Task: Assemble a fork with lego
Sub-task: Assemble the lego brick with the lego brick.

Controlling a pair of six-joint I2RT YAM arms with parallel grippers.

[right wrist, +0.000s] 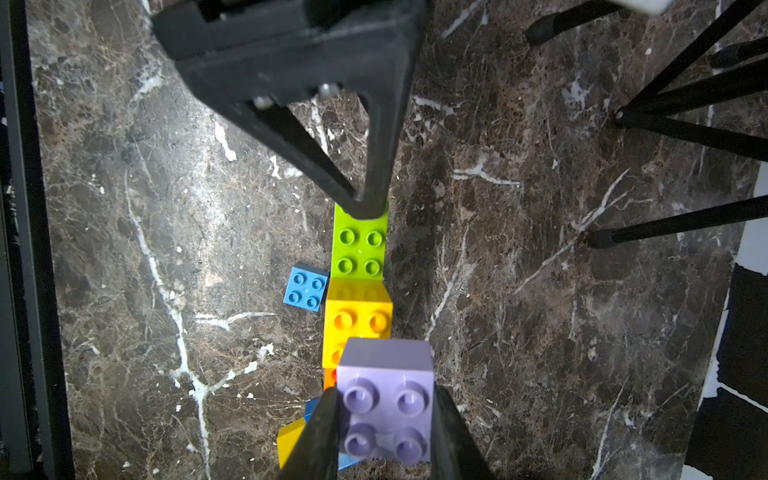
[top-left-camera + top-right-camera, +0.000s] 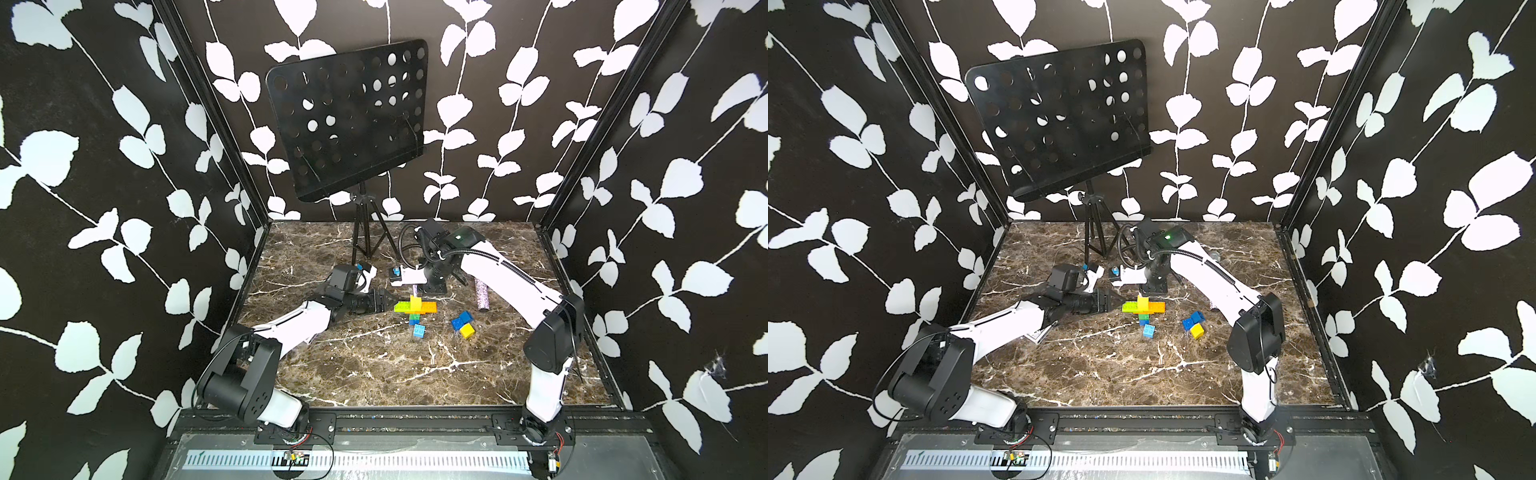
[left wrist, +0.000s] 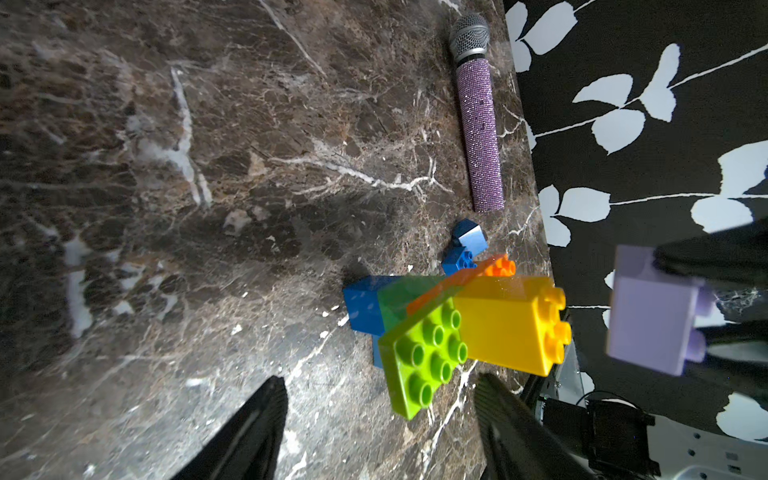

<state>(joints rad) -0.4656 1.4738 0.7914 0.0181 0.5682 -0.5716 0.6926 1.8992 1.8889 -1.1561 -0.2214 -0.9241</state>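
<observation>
Lilac brick [image 1: 386, 399], clamped in right gripper [image 1: 384, 394], hangs just beyond fork's [image 1: 359, 249] yellow prong [image 1: 357, 320]; crossbar [image 2: 429, 307] runs lengthwise toward left gripper [image 3: 380, 380], jaws apart at lime end.

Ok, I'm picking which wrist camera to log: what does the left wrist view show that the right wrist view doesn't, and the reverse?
Left wrist only: the glittery microphone. Right wrist only: the black stand legs. Both: the lilac brick clamped in the right gripper, and the lime brick and yellow brick of the fork.
</observation>
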